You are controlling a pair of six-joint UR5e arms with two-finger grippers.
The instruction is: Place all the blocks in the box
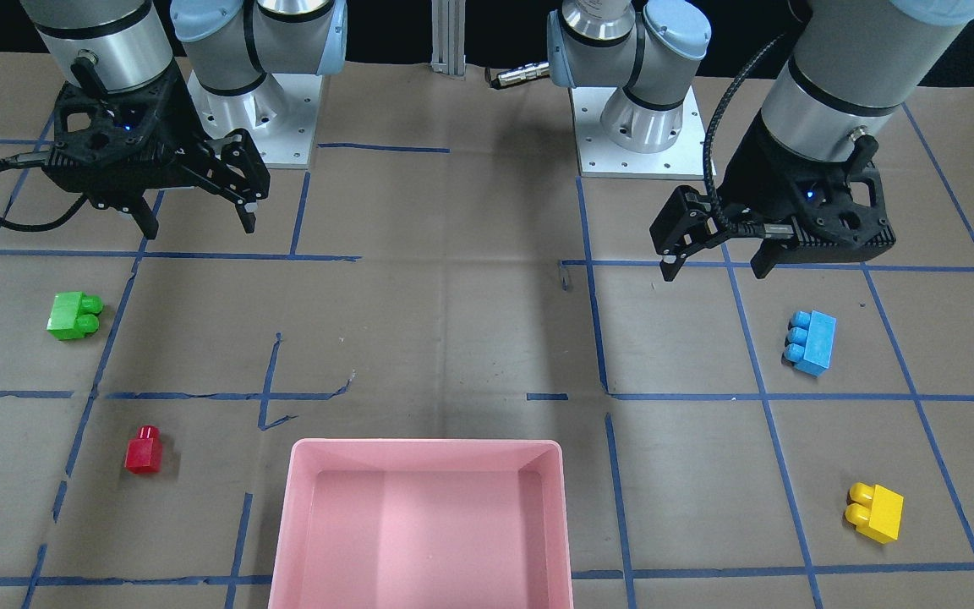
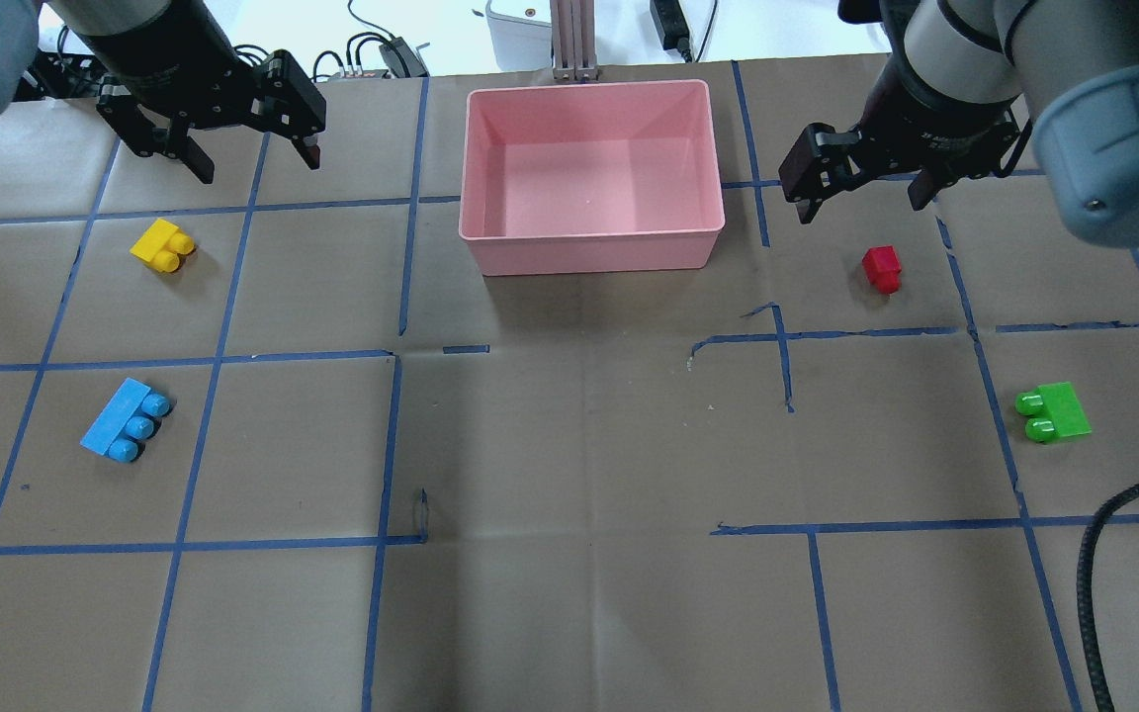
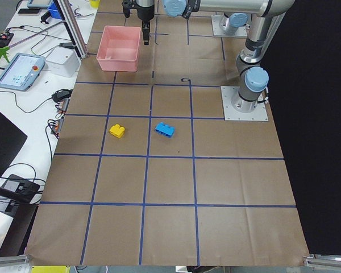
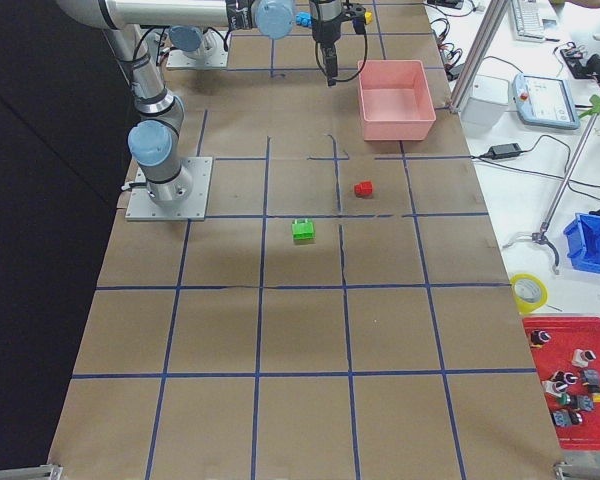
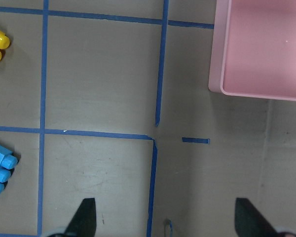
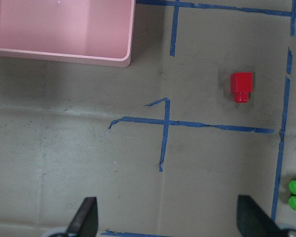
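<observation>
Nearest to the overhead camera is the bare brown paper of the desk, crossed by blue tape lines. On the left side the light-blue block lies on its side, its three studs pointing to the right. Farther away is the yellow block, also on its side. Above the far left part of the desk hangs the left end effector, its fingers spread wide and holding nothing. In the far middle stands the pink box, well apart from every block. To its right the right end effector hangs with fingers wide apart, gripping nothing. The red block lies on the desk just nearer than it. The green block lies nearer and more to the right, studs pointing left. A black cable curves in at the near right edge.
</observation>
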